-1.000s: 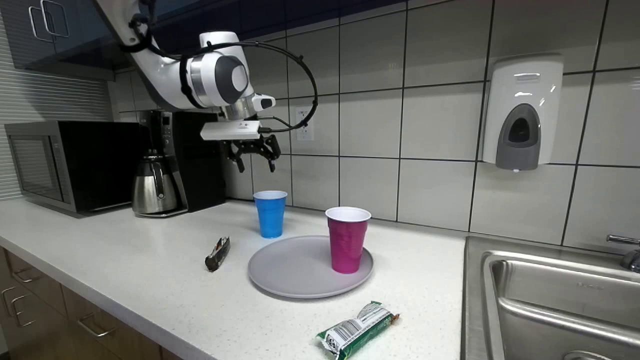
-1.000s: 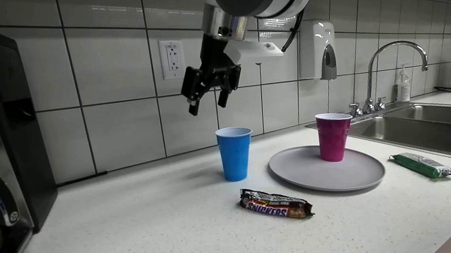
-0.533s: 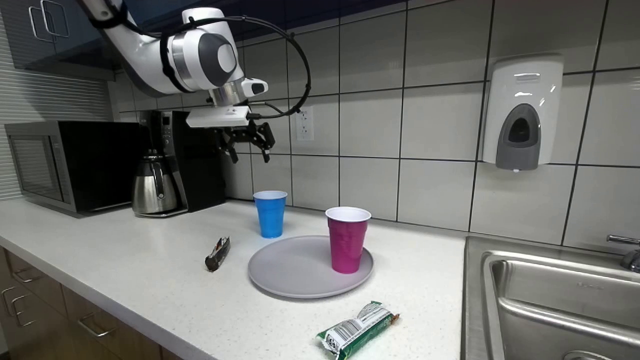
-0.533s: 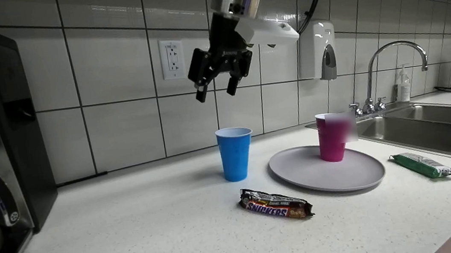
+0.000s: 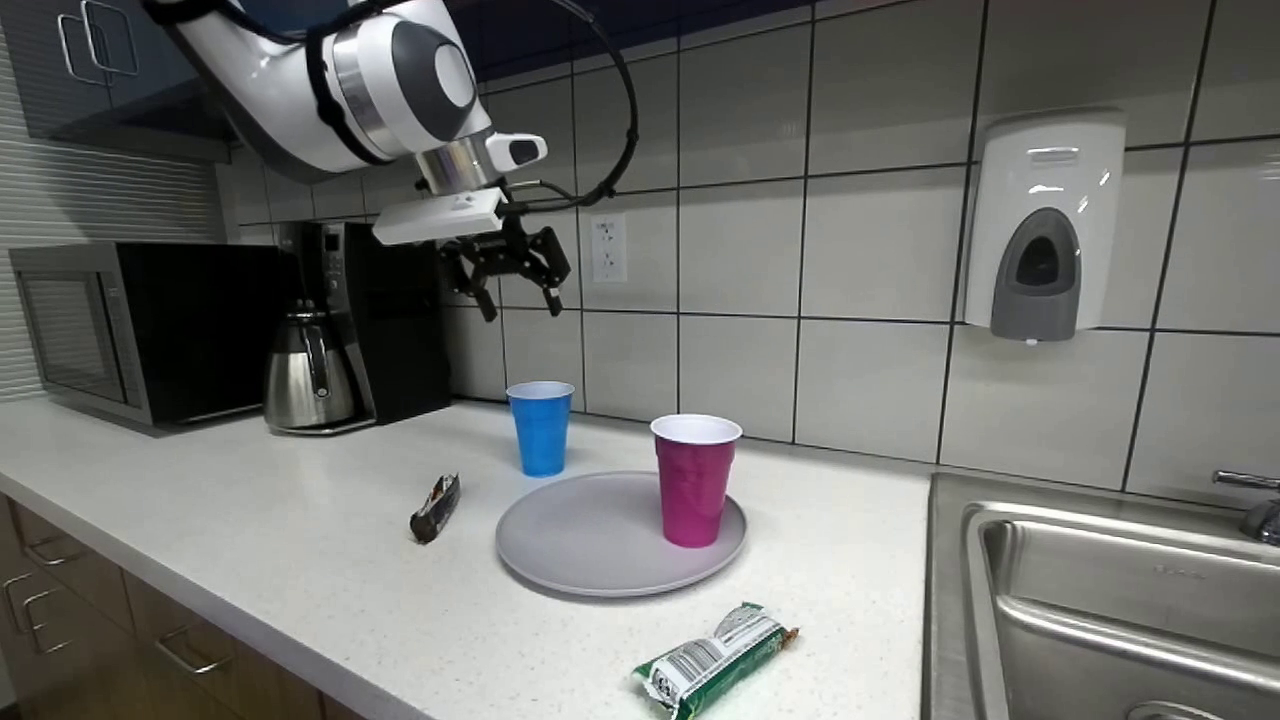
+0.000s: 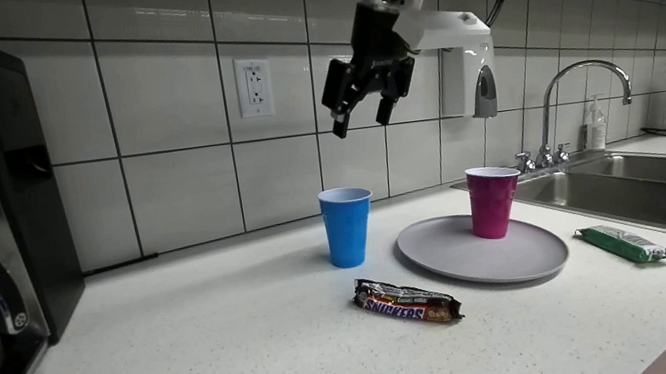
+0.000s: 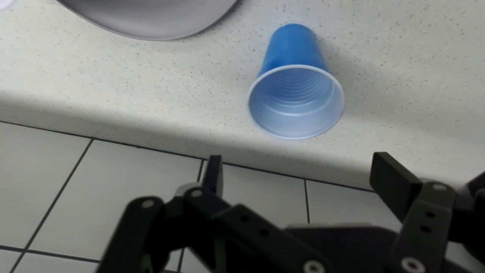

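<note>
**Blue cup upright on the counter**

White and speckled, this counter has the steel sink set into it. Above the level of the blue cup, the gripper hangs in the air, its jaws wide apart and free. On the grey plate stands the magenta cup. The blue cup is near this plate, slightly apart from it. Smallest are the Snickers bar and the green wrapped bar, both lying flat.

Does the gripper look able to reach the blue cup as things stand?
Probably yes. The gripper hangs open and empty, higher than the blue cup, with nothing visible between them; the gray plate lies apart from that cup.
</note>
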Motion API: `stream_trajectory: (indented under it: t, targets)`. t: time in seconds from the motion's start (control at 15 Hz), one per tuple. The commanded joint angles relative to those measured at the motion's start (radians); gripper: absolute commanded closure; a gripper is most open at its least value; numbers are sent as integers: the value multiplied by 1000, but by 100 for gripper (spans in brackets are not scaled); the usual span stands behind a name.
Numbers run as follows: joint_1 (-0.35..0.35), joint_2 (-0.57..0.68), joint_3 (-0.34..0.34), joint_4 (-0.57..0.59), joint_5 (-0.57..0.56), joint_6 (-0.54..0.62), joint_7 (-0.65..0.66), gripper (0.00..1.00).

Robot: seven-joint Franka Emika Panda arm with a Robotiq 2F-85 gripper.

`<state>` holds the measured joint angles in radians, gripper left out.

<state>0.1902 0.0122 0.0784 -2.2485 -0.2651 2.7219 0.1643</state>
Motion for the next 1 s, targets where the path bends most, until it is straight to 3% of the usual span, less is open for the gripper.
stream_trajectory:
  t: [0.0,0.47,0.93]
  targets:
    - [-55,-83,-7,-76,-51,4,37,0]
    - [-146,-109,-41,-115,-29,20,6,0]
    - [-196,-84,-80,-129,-3,27,-19,0]
